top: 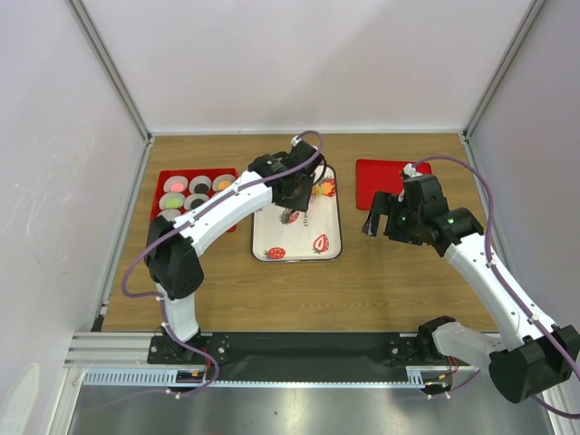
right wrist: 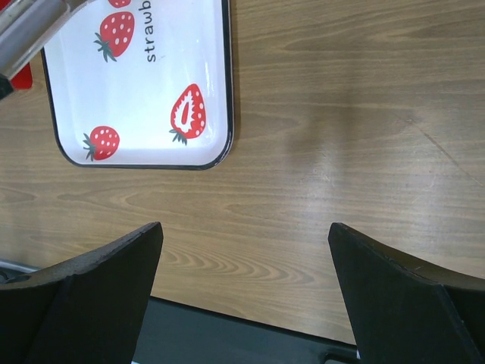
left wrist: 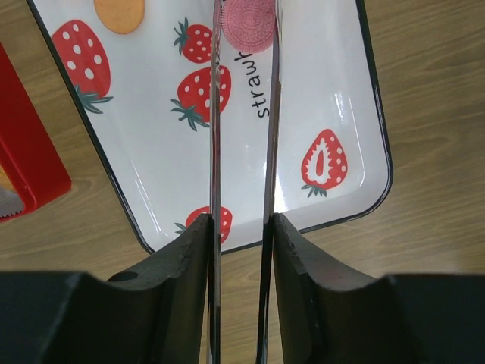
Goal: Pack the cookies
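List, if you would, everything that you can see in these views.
table: one, wood brown, under everything
red box: one, red, far left of the table
cups: several, pale grey, inside the red box, some hidden
boxed cookies: a few, mixed colours, in the cups
tray: one, white with black rim and strawberry print, centre
orange cookies: at least two, orange, lying on the tray
pink cookie: one, pink, pinched over the tray
red panel: one, red, flat, far right
left end effector: one, black with clear fingers, shut on the pink cookie
right end effector: one, black, open, over the table right of the tray
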